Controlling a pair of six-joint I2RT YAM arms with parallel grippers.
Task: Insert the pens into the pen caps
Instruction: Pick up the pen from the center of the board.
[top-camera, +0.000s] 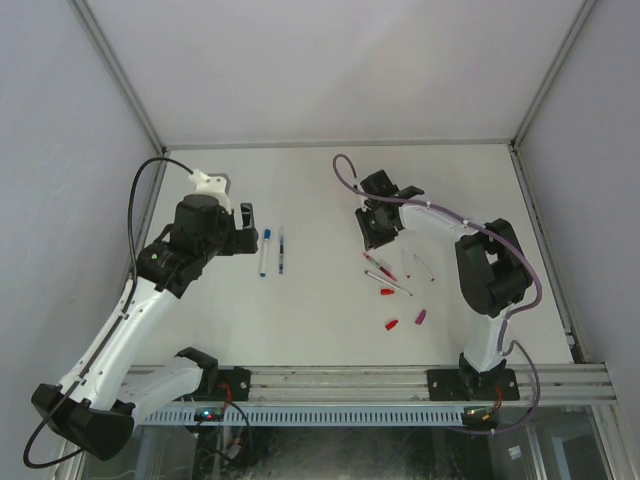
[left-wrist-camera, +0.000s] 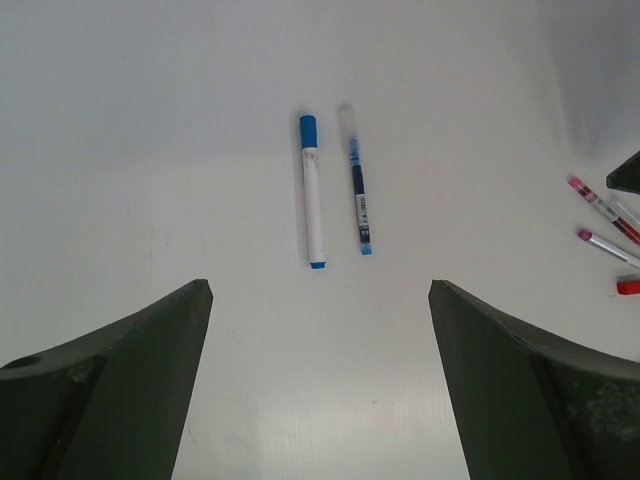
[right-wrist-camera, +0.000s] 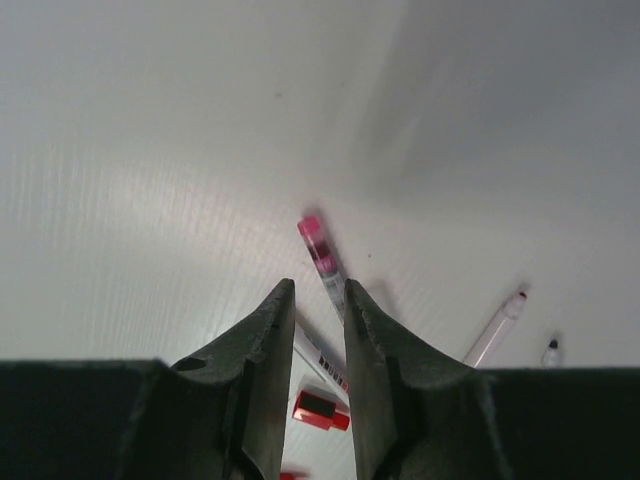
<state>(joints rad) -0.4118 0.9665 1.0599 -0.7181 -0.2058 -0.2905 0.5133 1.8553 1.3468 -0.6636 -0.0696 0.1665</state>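
**Pens-into-caps rig: left arm idling over the blues, right arm lined up on a magenta one**

Top view first. The left gripper (top-camera: 243, 217) is hanging left of centre, pointing at the blue pens (top-camera: 265, 250), which are lying parallel and just apart on the table (top-camera: 330, 190). The right gripper (top-camera: 376, 240) is sitting right of centre, at the upper end of the scatter of red and magenta pens (top-camera: 385, 270). The loose pen caps (top-camera: 392, 324) are lying lower in the frame, apart from the pens. My guess is each arm is covering its own pile.

Left wrist view: the fingers (left-wrist-camera: 120, 380) are standing wide apart with nothing between them. The capped blue pen (left-wrist-camera: 312, 190) is lying in the upper centre, and its neighbour (left-wrist-camera: 358, 180) is just to the right (I can't tell whether its clear-looking top is a cap). This arm looks like it's just waiting.

Right wrist view: the fingertips (right-wrist-camera: 270, 330) are sitting close together, and a magenta pen (right-wrist-camera: 322, 255) is poking out from between them toward the middle of the frame. The gap looks slightly wider than the barrel, so I honestly can't tell if it's pinching the pen or only straddling it. A red cap (right-wrist-camera: 320, 408) is lying at the bottom between the fingers. Grabbing mid-barrel would be leaving an end free for a cap, which I reckon is the idea.
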